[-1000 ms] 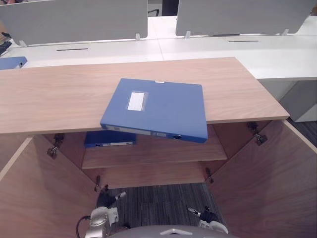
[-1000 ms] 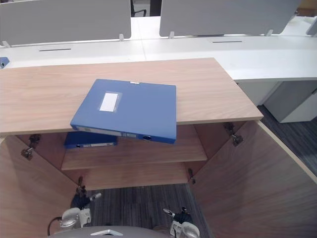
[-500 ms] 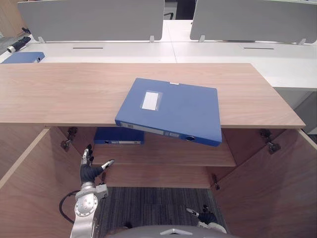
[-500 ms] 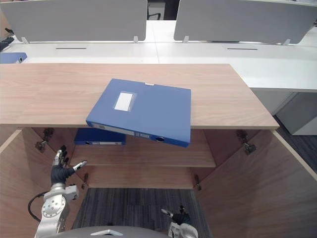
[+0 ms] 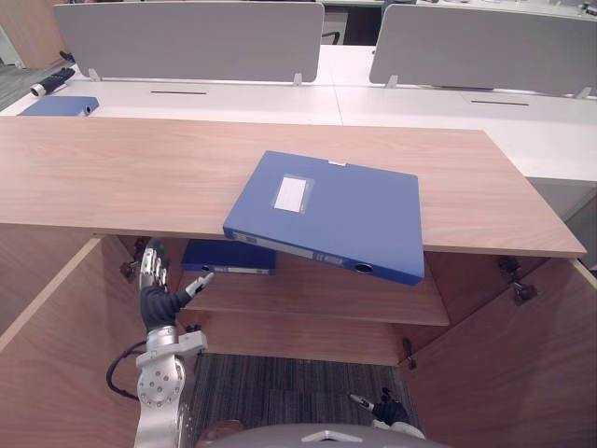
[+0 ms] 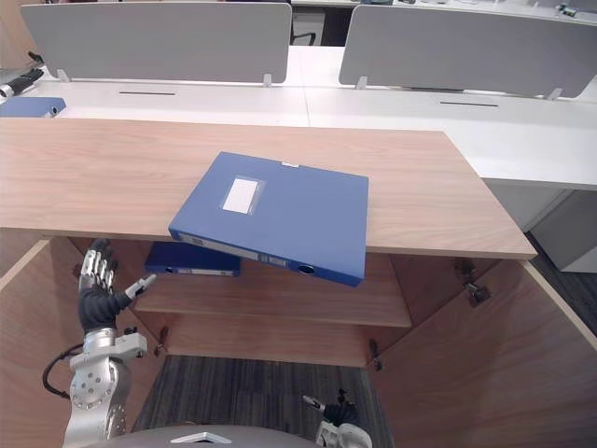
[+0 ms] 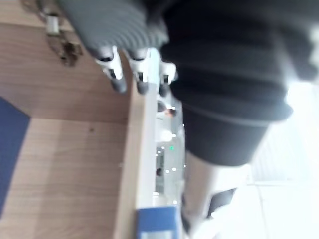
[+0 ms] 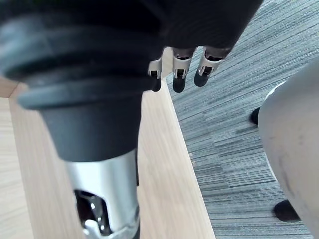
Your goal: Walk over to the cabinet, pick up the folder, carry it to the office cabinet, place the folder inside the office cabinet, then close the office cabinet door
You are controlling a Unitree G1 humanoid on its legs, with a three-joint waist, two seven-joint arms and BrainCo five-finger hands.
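A blue folder [image 5: 328,214] with a white label lies flat on the wooden cabinet top [image 5: 121,177], its near corner jutting over the front edge. Below it the office cabinet stands with both doors swung wide, and a second blue folder [image 5: 229,258] rests on the upper shelf [image 5: 317,291]. My left hand [image 5: 158,293] is raised in front of the left side of the opening, below the top, fingers straight and thumb spread, holding nothing. My right hand [image 5: 384,409] hangs low beside my body, fingers relaxed, empty.
The left cabinet door [image 5: 56,364] and right cabinet door [image 5: 522,364] flank the opening, close beside each arm. White desks [image 5: 448,117] with grey divider screens [image 5: 191,39] stand behind the cabinet. Another blue folder [image 5: 60,105] lies on the far left desk.
My left hand has risen from low beside my body to just under the cabinet top's front edge. The camera has shifted, so the whole scene sits differently. The folder stays put.
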